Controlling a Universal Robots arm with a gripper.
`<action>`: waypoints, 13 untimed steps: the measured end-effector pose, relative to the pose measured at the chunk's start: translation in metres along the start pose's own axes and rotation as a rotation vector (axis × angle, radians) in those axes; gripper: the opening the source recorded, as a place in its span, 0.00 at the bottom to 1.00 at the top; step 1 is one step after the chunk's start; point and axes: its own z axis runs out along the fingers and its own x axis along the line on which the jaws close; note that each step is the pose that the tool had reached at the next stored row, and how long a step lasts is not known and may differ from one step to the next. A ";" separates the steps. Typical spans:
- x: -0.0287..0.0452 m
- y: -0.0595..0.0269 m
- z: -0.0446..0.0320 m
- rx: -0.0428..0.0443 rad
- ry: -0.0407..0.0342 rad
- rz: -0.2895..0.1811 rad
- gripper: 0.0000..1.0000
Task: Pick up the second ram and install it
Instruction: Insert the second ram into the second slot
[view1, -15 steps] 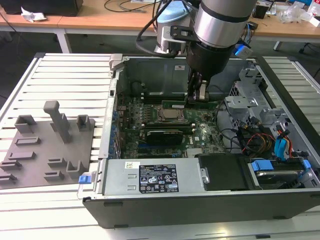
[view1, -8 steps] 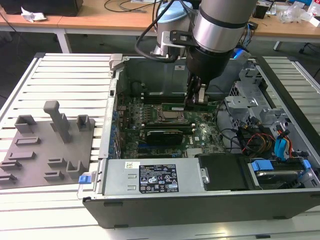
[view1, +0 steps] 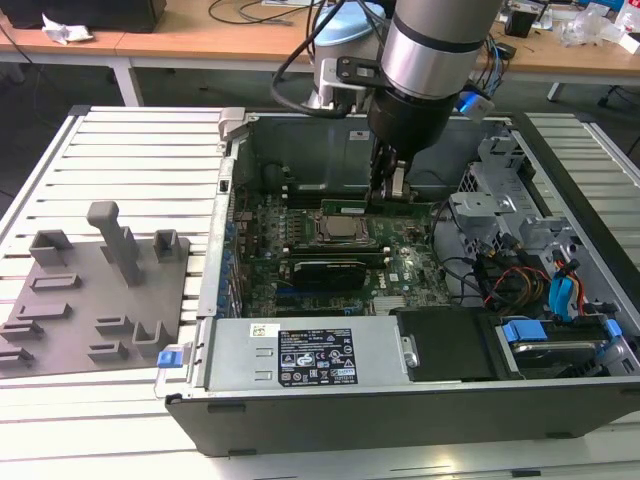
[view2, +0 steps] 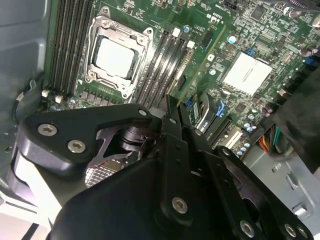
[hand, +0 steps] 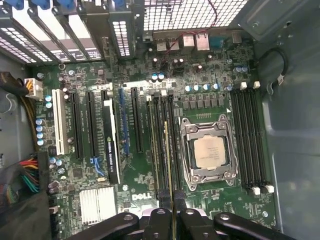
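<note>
The arm is down inside the open computer case, and the pincer is clamped on the second ram, holding it edge-on over the memory slots just beside the processor socket. This looks like the install step: the strip is above the slot, apparently not seated. The next move calls for exact alignment and a straight, even press.

Open PC case sits on slatted table. Motherboard inside, bare CPU in socket, empty black slots both sides. Grey fixture block just beside case, on exterior view's left. Blue drive latches and cable bundle toward right. Wooden desk behind.
</note>
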 end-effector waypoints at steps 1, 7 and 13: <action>0.0000 0.0001 0.0005 0.0000 0.0002 0.000 0.14; 0.0004 -0.0003 0.0050 0.0000 0.0002 0.000 0.14; 0.0006 -0.0005 0.0076 0.0000 0.0002 0.000 0.14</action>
